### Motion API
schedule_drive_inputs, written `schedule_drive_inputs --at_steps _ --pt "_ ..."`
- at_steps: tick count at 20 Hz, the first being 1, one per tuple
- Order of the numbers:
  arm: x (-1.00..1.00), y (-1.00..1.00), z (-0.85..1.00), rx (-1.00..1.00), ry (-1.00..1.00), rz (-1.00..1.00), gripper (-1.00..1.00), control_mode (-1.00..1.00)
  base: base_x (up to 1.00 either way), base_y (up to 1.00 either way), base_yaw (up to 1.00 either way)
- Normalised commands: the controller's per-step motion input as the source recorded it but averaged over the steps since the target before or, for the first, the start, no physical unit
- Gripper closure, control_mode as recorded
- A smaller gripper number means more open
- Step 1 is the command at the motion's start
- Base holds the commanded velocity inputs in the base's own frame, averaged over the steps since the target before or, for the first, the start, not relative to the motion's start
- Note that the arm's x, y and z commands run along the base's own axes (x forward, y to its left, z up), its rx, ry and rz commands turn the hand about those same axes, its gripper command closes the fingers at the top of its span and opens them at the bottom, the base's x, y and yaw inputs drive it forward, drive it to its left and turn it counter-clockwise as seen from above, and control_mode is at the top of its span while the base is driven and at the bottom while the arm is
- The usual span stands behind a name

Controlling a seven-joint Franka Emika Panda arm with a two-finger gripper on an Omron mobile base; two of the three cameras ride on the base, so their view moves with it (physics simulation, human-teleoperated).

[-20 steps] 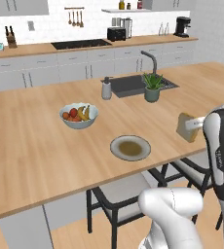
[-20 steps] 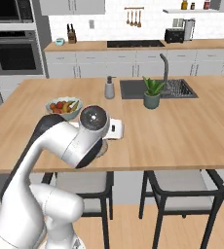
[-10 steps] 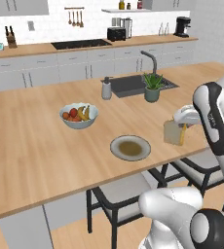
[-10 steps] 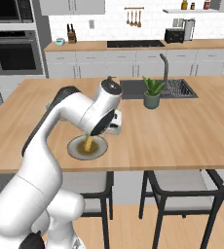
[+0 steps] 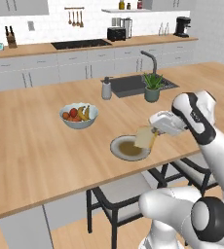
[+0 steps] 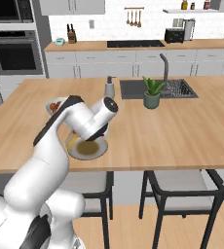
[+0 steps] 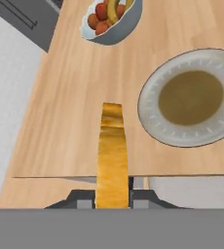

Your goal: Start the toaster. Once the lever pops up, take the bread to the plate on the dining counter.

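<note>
Dining worktop [image 5: 41,146] spread wide, light wood, chairs tucked under the near edge. Fruit bowl [image 5: 78,115] at ten o'clock from the plate [image 5: 130,148], well apart. Plate round and grey-beige with a darker centre, bare (no bread on it yet). Swung in over the last second from the worktop's right side: arm now hanging just beside the plate's three o'clock rim. Fingers [image 7: 77,199] pinching the bread [image 5: 144,138], held on edge above that rim. Carry judged nearly done; left to do, lowering over the centre and letting go.
</note>
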Motion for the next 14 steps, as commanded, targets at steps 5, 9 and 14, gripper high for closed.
schedule_drive_inputs --at_steps 5,9,14 --pt "0.58 0.22 -0.39 0.02 -0.02 0.00 1.00 -1.00 0.00 0.00 0.00" --pt "0.45 0.01 -0.45 0.01 -0.01 0.00 1.00 -1.00 0.00 0.00 0.00" --pt "0.48 0.06 -0.46 0.00 0.00 0.00 1.00 -1.00 0.00 0.00 0.00"
